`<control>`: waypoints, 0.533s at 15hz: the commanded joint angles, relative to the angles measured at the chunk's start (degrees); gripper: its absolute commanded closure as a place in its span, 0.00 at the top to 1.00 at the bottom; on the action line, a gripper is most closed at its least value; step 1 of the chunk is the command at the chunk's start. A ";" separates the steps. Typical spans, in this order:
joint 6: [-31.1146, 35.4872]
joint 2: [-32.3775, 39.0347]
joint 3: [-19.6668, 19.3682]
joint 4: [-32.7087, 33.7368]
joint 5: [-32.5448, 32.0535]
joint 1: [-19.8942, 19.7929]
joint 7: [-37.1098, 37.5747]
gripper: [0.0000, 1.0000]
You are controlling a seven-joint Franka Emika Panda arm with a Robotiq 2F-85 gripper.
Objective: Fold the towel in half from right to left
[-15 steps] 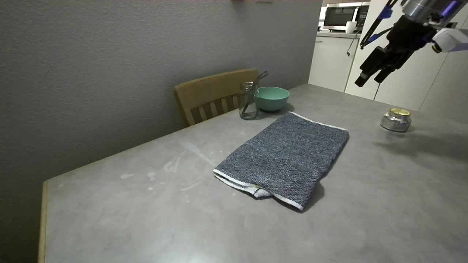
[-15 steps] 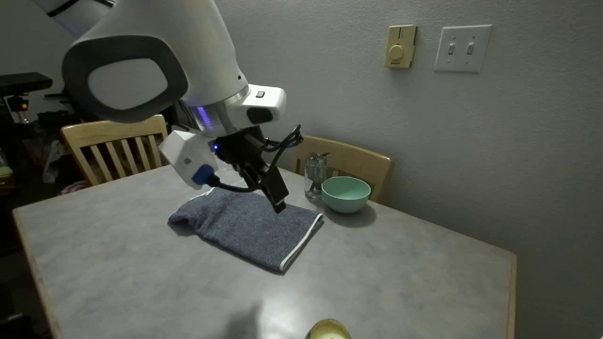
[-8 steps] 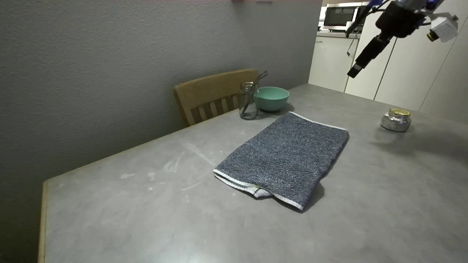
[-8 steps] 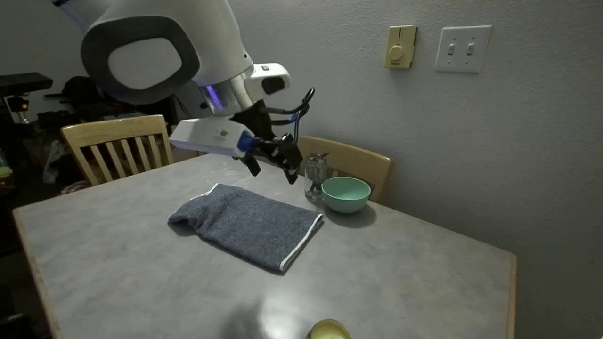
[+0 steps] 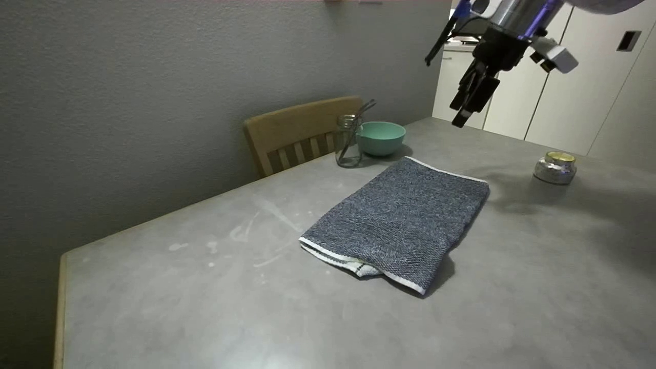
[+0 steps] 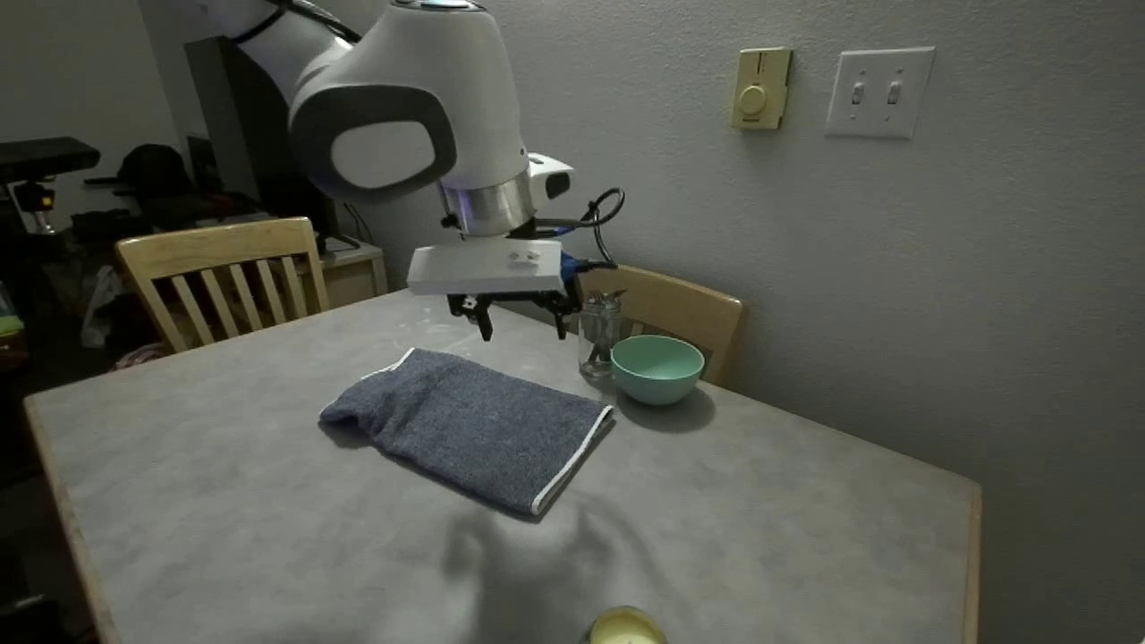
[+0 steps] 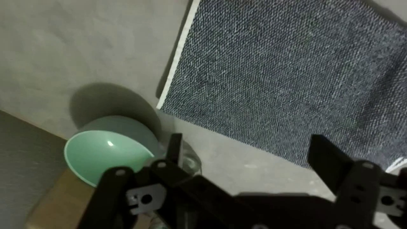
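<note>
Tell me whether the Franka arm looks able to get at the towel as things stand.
Probably yes: its jaws stand open and empty above the table, and nothing lies on the towel. Only the corner near the green bowl and glass jar looks tighter.

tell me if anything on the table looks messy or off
Yes. At its end away from the green bowl, the towel looks uneven: it's rucked there, with a striped underside poking out. Pale smears mark the table nearby; whether dried spill or wear, I can't tell.
</note>
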 commanded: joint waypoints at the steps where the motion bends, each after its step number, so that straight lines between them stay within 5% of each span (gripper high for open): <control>1: -5.96 9.59 0.78 8.65 -7.45 -3.02 -0.36 1.00; 8: -4.84 15.89 1.28 11.70 -18.17 -4.50 7.83 1.00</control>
